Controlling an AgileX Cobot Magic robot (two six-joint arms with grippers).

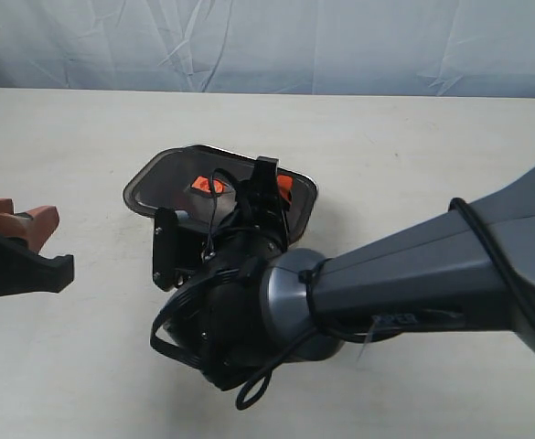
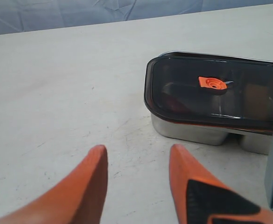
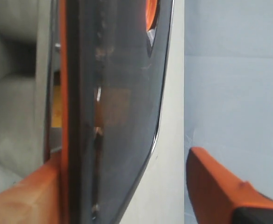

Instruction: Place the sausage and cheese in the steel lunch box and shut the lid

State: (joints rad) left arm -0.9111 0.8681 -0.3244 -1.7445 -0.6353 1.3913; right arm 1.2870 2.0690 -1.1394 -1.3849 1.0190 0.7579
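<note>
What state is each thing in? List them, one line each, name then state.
lid: resting on the steel lunch box, covering it; sealed or not, cannot tell.
steel lunch box: covered by the lid.
cheese: inside the box, yellow patch at the lid's edge.
sausage: not discernible under the dark lid.
left pincer: open, empty, away from the box.
right pincer: open around the lid, not clamped.

Left fingers [image 2: 92, 186] parted and empty, raised at the side; right fingers [image 3: 220, 186] apart, arm across the middle.
</note>
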